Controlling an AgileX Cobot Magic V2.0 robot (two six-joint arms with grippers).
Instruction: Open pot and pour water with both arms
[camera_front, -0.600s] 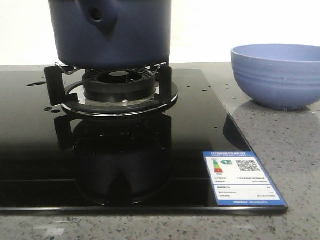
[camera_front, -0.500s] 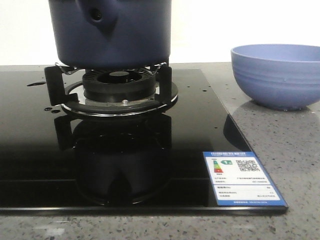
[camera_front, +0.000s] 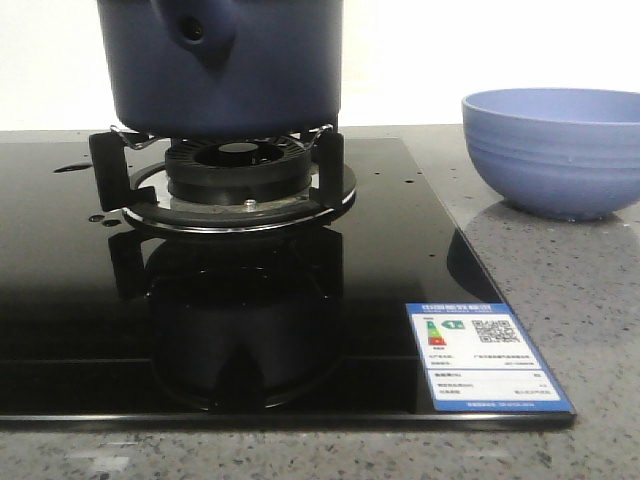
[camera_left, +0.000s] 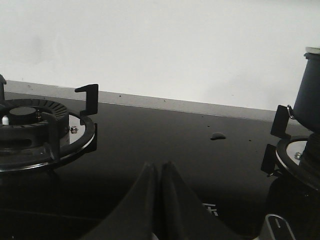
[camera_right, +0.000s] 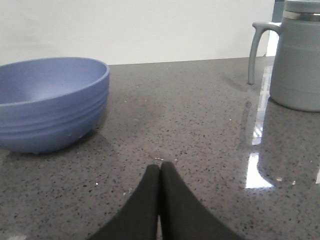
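Both tools closed; sticker (camera_front: 487, 355) text unreadable.

One dark blue pot (camera_front: 225, 65). One light-blue bowl (camera_front: 553, 150). One grey lidded jug (camera_right: 296, 55) with a handle. Two burners on the one black hob (camera_front: 400, 250): one (camera_front: 238, 185) under the pot, one bare (camera_left: 35, 130). One energy label (camera_front: 485, 355). One speckled grey surface (camera_right: 200, 110).

I'm working in a kitchen: a black glass gas hob (camera_front: 380, 250) set into a speckled grey stone countertop (camera_right: 200, 125), burners with pan supports (camera_left: 30, 127), an energy label (camera_front: 485, 355) on the glass, a light-blue bowl (camera_front: 555, 150) and a grey lidded jug (camera_right: 295, 55) nearby.
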